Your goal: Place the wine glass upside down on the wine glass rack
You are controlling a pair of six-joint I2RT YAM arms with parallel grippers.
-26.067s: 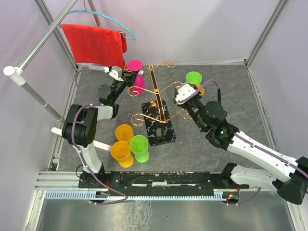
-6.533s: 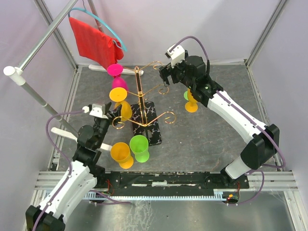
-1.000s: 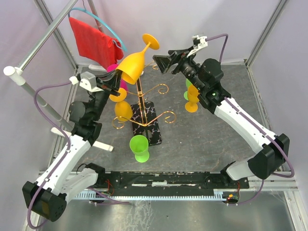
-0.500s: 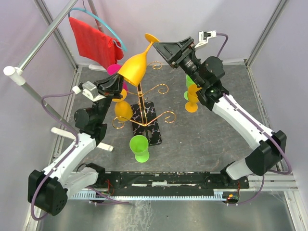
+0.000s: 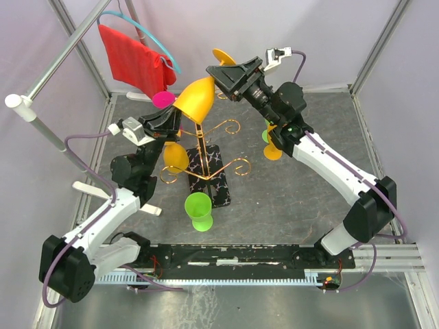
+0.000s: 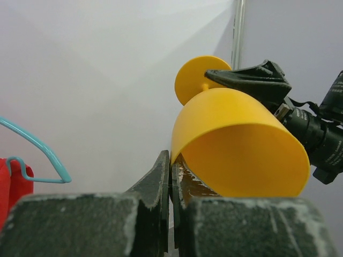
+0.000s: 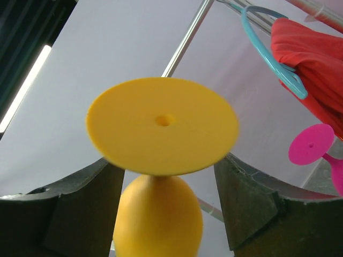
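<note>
An orange-yellow wine glass is held high above the gold wire wine glass rack, tilted with its foot up and away. My left gripper is shut on the glass's rim, which shows in the left wrist view. My right gripper is open, its fingers on either side of the stem just under the foot, not closed on it. The rack stands on a black marbled base. A pink glass and an orange glass hang on its left arms.
A green glass stands upright on the table in front of the rack. An orange glass and a green one stand under the right arm. A red cloth on a teal hanger hangs back left.
The left gripper has tipped the orange-yellow glass further over and a little to the right. The right gripper has moved left, so its open fingers now straddle the stem.
</note>
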